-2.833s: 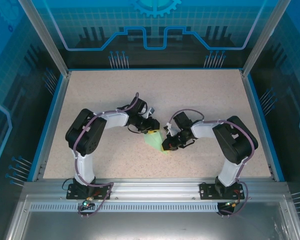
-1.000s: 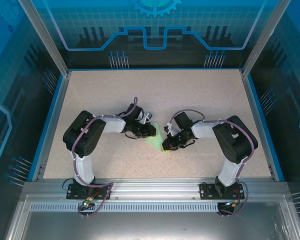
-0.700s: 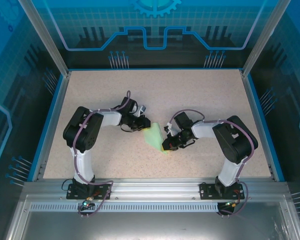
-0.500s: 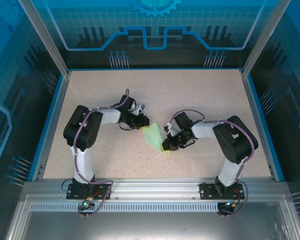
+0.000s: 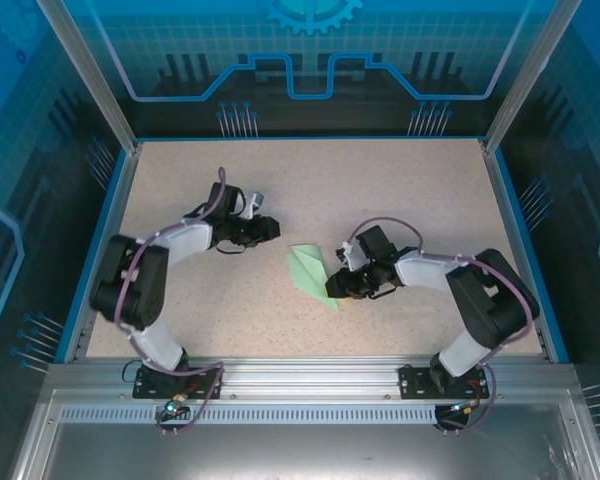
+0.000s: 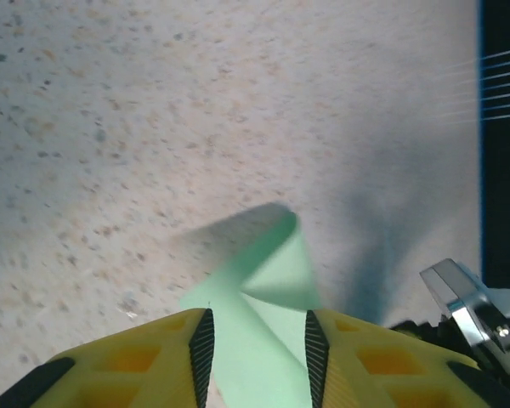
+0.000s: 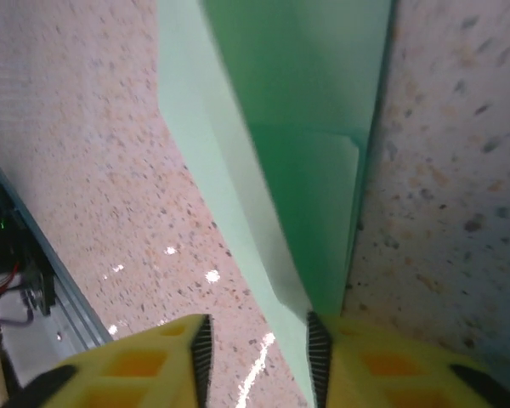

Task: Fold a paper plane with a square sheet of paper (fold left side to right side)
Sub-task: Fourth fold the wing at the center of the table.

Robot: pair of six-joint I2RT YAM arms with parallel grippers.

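Two spread grippers pinch nothing: the left gripper [image 5: 269, 228] sits apart, left of the folded paper [image 5: 310, 272], the right gripper [image 5: 338, 290] beside its near-right edge, apparently so it lies flat on the tabletop [image 5: 410, 190].

Left end effector [image 5: 268, 228] withdrawn from paper plane [image 5: 310, 274], right end effector [image 5: 340, 288] now parted

— What sort of place are you working in?
— You're in a robotics lab cell. Your speckled table [image 5: 410, 180] sits inside aluminium posts [image 5: 90, 75] and blue circuit-printed panels [image 5: 180, 50], with the left arm [image 5: 130, 285] and right arm [image 5: 495, 300] bolted to a slotted rail [image 5: 310, 372].
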